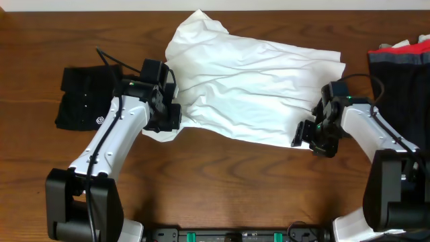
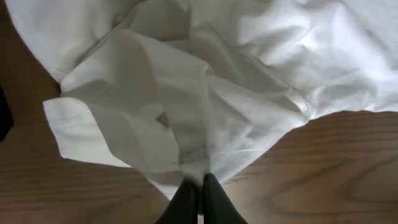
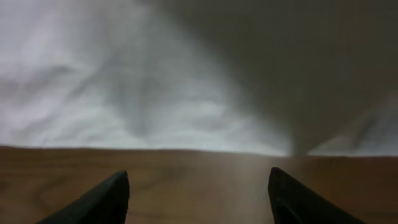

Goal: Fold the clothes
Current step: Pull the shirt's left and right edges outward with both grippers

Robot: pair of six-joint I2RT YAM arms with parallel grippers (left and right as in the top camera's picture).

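The clothes in hand are a plain white T-shirt [image 1: 248, 84], spread rumpled across the middle of the wooden table [image 1: 228, 181]. My left gripper [image 1: 172, 118] is at the shirt's lower left corner. In the left wrist view its gripper [image 2: 200, 182] is shut on a bunched fold of the white T-shirt [image 2: 186, 112]. My right gripper [image 1: 306, 134] sits at the shirt's lower right edge. In the right wrist view that gripper [image 3: 198, 177] is open, with only bare wood between its fingers. The white T-shirt's [image 3: 143, 99] hem lies just ahead of the tips.
A black folded shirt [image 1: 84, 99] with small white lettering lies at the far left, close to the left arm. A pile of dark clothes [image 1: 401, 57] with a red edge sits at the far right, behind the right arm.
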